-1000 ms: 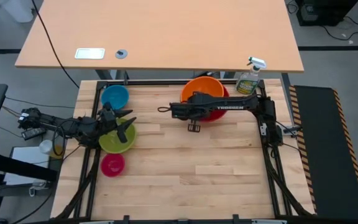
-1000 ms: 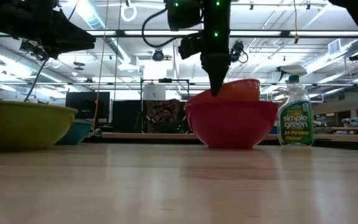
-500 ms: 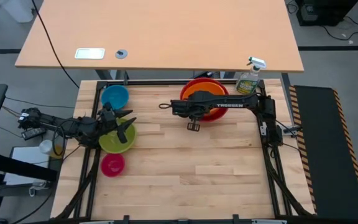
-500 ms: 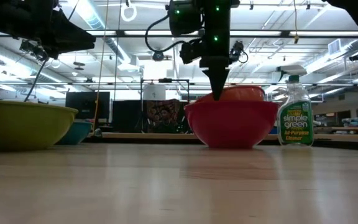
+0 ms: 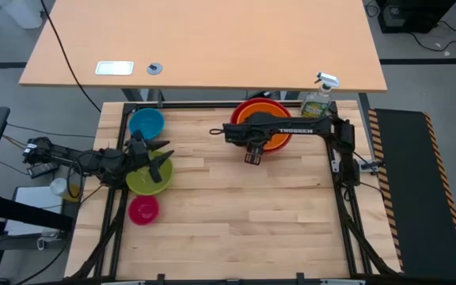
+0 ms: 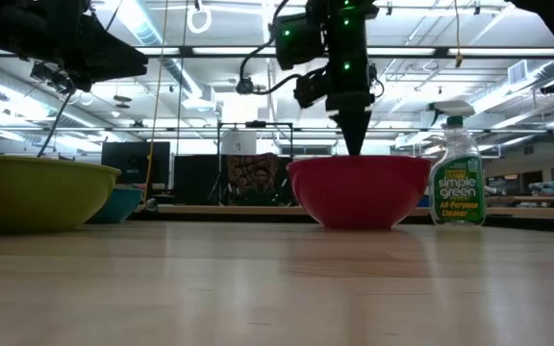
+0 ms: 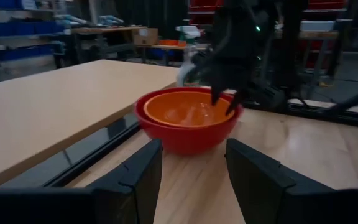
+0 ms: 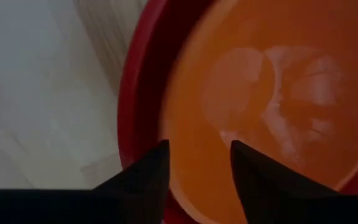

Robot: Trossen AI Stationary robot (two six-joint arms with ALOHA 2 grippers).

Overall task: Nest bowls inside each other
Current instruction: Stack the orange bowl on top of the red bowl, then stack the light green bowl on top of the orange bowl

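The orange bowl [image 5: 264, 127] sits nested inside the large red bowl [image 5: 248, 109] at the table's far right of centre. My right gripper [image 7: 224, 104] points down just above the orange bowl's near-left wall [image 8: 197, 124]; it is open and touches nothing. The yellow-green bowl [image 5: 147, 182], the blue bowl [image 5: 146, 123] and the small pink bowl [image 5: 142, 210] stand on the table at the left. My left gripper [image 5: 165, 158] hovers level above the yellow-green bowl, open and with nothing between its fingers [image 7: 135, 180].
A clear spray bottle [image 5: 317, 99] stands at the far right corner, close beside the red bowl [image 6: 359, 192]. A black frame [image 5: 212, 105] rims the wooden table. The table's middle and near half [image 5: 244, 214] are bare wood.
My right gripper has opened and let go of the orange bowl. The bowl, held tilted above the red bowl's rim before, has dropped and now lies level inside the red bowl. The gripper has shifted slightly toward the table's right edge.
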